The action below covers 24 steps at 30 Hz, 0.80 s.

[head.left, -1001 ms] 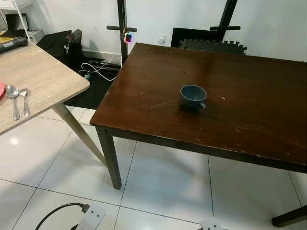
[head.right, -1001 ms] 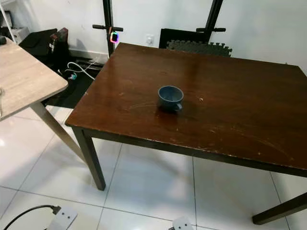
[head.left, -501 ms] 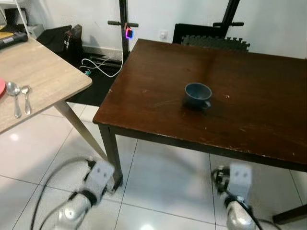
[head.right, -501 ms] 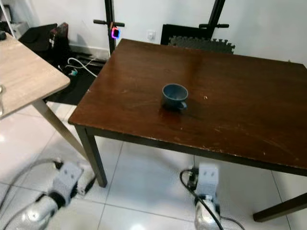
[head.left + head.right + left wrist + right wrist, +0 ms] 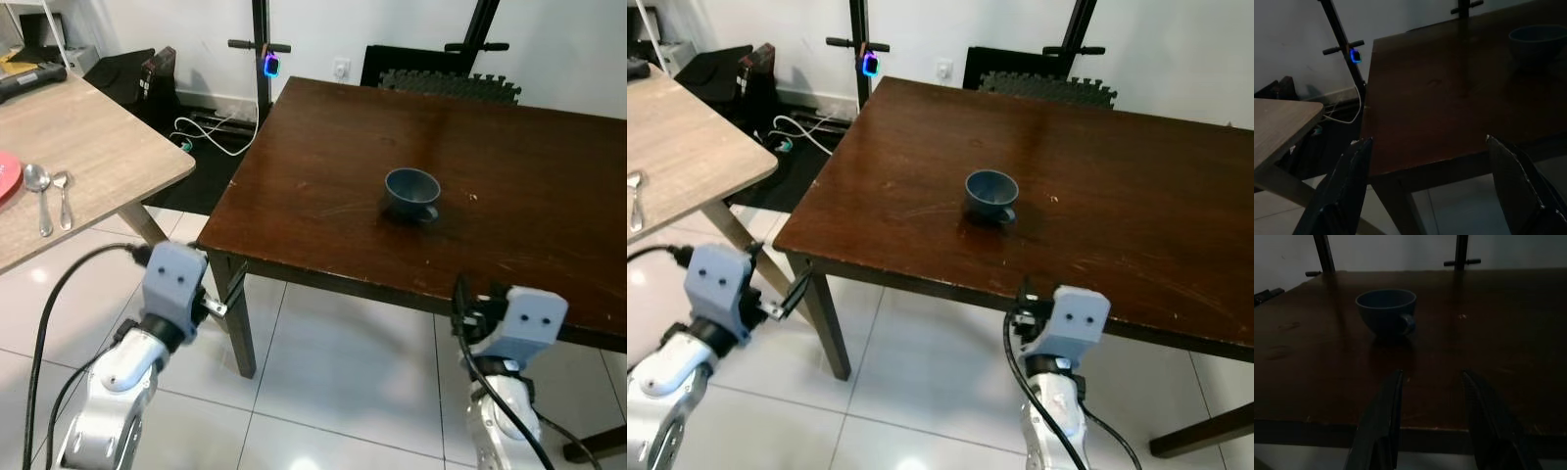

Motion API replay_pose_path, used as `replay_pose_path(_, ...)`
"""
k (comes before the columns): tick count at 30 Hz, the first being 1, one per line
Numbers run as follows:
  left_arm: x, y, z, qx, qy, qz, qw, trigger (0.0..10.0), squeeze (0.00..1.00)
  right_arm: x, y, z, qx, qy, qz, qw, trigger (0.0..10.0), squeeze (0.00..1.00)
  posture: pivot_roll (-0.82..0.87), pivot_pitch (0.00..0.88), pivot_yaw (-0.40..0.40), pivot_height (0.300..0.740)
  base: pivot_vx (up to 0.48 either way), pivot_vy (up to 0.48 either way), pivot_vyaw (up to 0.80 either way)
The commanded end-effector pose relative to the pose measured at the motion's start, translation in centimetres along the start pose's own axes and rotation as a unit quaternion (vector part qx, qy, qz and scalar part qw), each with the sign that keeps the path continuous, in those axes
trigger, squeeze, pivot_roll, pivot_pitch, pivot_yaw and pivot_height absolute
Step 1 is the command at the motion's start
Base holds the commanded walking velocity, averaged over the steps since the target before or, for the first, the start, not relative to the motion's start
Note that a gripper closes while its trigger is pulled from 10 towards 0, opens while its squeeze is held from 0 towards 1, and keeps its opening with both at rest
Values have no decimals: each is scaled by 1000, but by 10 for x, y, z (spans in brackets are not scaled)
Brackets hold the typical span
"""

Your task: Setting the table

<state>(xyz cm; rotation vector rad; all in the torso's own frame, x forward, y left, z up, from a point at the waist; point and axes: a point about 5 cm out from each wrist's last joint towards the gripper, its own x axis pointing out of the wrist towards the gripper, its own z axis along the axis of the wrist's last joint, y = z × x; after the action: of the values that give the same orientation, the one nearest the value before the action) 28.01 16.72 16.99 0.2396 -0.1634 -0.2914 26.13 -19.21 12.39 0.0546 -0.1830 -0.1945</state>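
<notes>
A blue cup (image 5: 411, 193) stands on the dark wooden table (image 5: 549, 206).

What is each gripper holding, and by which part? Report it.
Nothing is held. The left gripper and right gripper both have open, empty fingers short of the dark brown wooden table; the blue ceramic cup stands untouched.

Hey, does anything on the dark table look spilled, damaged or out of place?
Nothing is spilled. The blue cup stands upright, alone near the middle of the dark table. The tabletop shows light scratches and scuffs toward its front edge. The spoons lie on the lighter table instead.
</notes>
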Motion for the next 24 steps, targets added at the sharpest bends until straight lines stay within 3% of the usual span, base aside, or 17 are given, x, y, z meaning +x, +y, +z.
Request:
replay_pose_path(1,1,-1,-6,-2,23,2,1000,10000,0,0,-3,2,8,8,-8,1000,10000,0,-34,37,51,740,442,0,-800)
replay_pose_path(5,9,-2,1,-12,18,2,1000,10000,0,4,-7,6,20,15,-20,999,10000,0,-41,36,55,740,445,0,-800)
replay_pose_path(13,11,-3,3,-16,23,-1,1000,10000,0,4,-10,9,12,21,-23,999,10000,0,-44,37,61,740,443,0,-720)
replay_pose_path(24,9,-6,3,-17,31,-6,999,10000,0,11,-10,12,9,23,-25,999,10000,0,-33,40,57,740,418,0,0)
